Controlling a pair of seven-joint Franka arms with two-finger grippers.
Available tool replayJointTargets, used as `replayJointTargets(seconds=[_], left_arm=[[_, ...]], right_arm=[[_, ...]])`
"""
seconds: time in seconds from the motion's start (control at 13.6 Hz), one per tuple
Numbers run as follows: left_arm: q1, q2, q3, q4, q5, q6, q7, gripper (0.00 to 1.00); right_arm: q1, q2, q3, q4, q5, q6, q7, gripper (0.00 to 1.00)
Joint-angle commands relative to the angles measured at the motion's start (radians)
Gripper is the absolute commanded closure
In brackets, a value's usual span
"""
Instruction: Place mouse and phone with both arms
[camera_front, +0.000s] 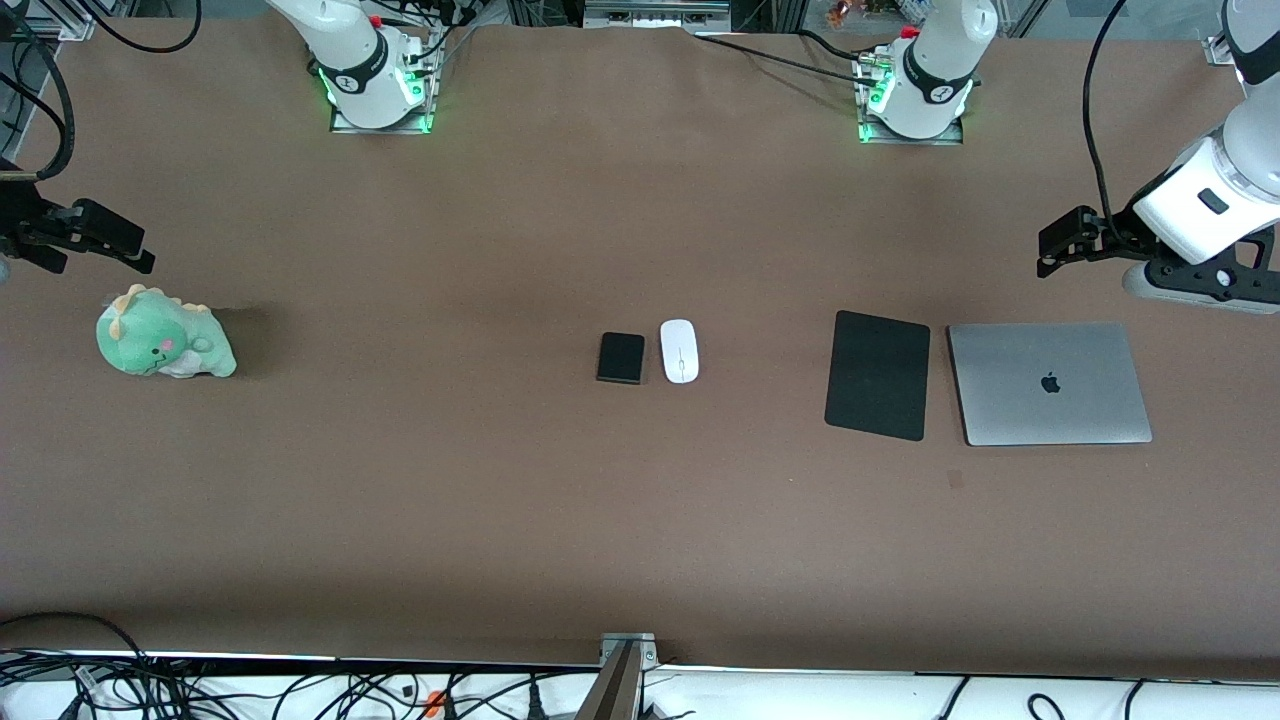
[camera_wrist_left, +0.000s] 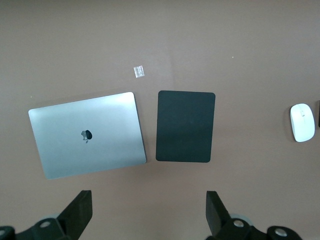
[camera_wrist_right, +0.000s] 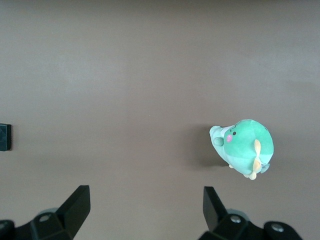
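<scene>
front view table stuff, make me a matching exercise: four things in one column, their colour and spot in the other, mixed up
Things:
1. glossy oval computer mouse
2. small thick rounded-corner phone
3. thin flat rectangular mouse pad
4. soft dinosaur plush toy

Descriptions:
A. green, alone toward the right arm's end of the table
B. black, beside the closed silver laptop
C. white, mid-table, on the side toward the left arm's end
D. black, mid-table, on the side toward the right arm's end

Pairs: 1-C, 2-D, 3-B, 4-A
</scene>
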Motion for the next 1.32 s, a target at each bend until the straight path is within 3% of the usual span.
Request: replayJointTargets(seconds=[0.0,0.59,1.1,1.25], left_arm=[[-0.001,0.014,-0.002,0.034,0.043,-0.032,0.014,0.00],[-0.006,0.021,-0.008,0.037,0.045,-0.030,0.008,0.00],[-0.026,0.098,-0.019,0.036,0.028,-0.094,0.007,0.00],[-0.044,0.142,-0.047,0.036,-0.044,-0.087,-0.037,0.00]], right_arm=[[-0.005,-0.004,0.001,0.012,0.018,-0.020,-0.001,0.00],[-0.005,-0.004,0.001,0.012,0.018,-0.018,-0.009,0.00],[-0.005,-0.003,0.002,0.006,0.013,-0.020,-0.001,0.00],[-0.002,-0.003,0.002,0.006,0.007,-0.020,-0.013,0.00]])
